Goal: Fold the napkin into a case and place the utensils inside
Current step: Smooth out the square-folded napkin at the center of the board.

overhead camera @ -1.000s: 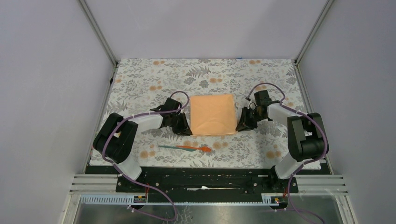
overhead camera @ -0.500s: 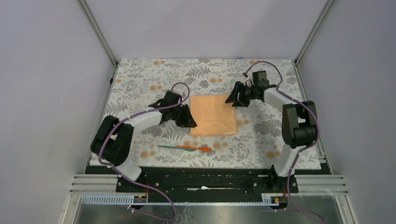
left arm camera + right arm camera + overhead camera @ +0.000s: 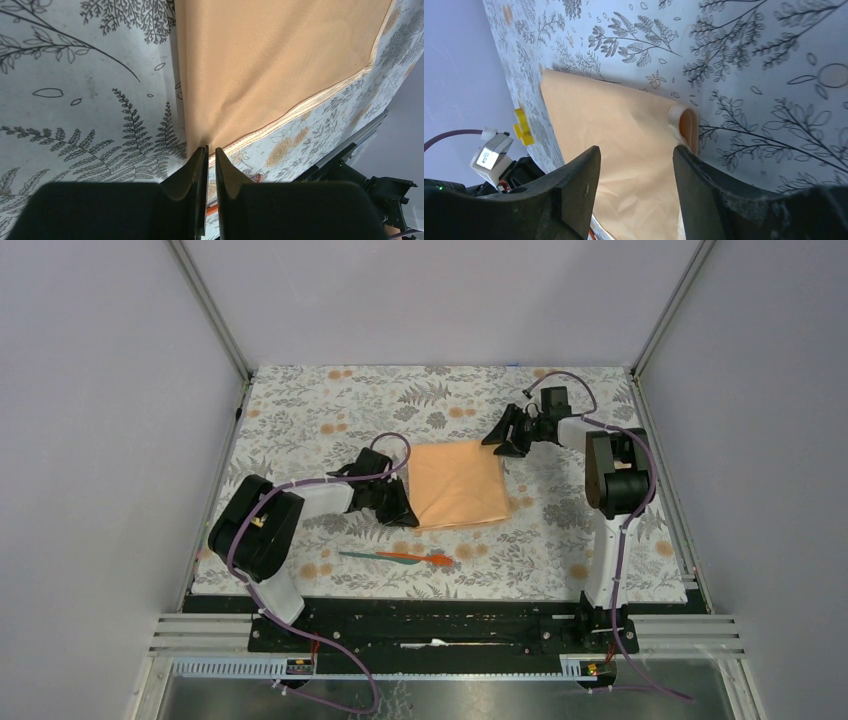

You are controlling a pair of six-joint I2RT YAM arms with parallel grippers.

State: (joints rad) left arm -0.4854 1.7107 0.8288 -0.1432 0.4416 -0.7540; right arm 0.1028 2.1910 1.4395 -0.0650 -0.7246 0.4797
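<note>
The peach-orange napkin (image 3: 455,483) lies folded in a squarish pad on the floral cloth, with a looped fold at its far right corner (image 3: 686,125). No narrow case is in view. My left gripper (image 3: 400,512) is at the near left corner, and its jaws (image 3: 211,150) are pinched on the napkin (image 3: 270,65) there. My right gripper (image 3: 497,435) hovers open over the far right corner, with cloth showing between its fingers (image 3: 636,150). The utensils lie side by side near the front: a teal one (image 3: 360,555) and an orange-red one (image 3: 425,558).
The grey floral tablecloth (image 3: 300,410) covers the table, and purple-grey walls close in on three sides. A metal rail (image 3: 450,625) with both arm bases runs along the near edge. A small yellow block (image 3: 523,126) shows left of the napkin in the right wrist view.
My right gripper moved from the napkin's near right edge to its far right corner and opened. The left gripper shifted slightly at the near left corner. The napkin now sits a little skewed.
</note>
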